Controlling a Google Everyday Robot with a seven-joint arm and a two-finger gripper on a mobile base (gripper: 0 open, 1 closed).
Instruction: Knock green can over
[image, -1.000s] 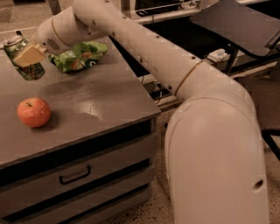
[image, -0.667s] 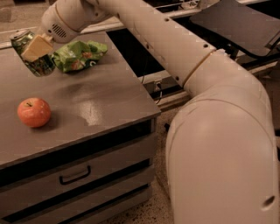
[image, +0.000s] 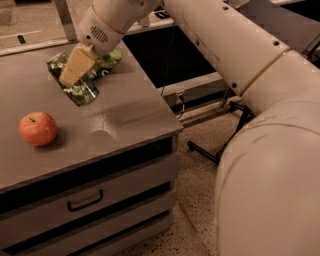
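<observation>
The green can (image: 83, 93) is dark and mottled. It is tilted in the air above the grey cabinet top (image: 127, 117), near the back, its length running from back left to front right. My gripper (image: 75, 66) is around the can's middle and touches it, covering part of it. The arm reaches in from the upper right.
A red apple (image: 38, 128) sits on the cabinet top at the front left. A bright green snack bag (image: 112, 55) lies just behind the can, partly under my wrist. Drawers with a handle (image: 85, 201) are below. Part of my white arm shows at the right, above the speckled floor.
The can was held slightly tilted in the gripper before; now it is tilted further in the air. The gripper has moved with it.
</observation>
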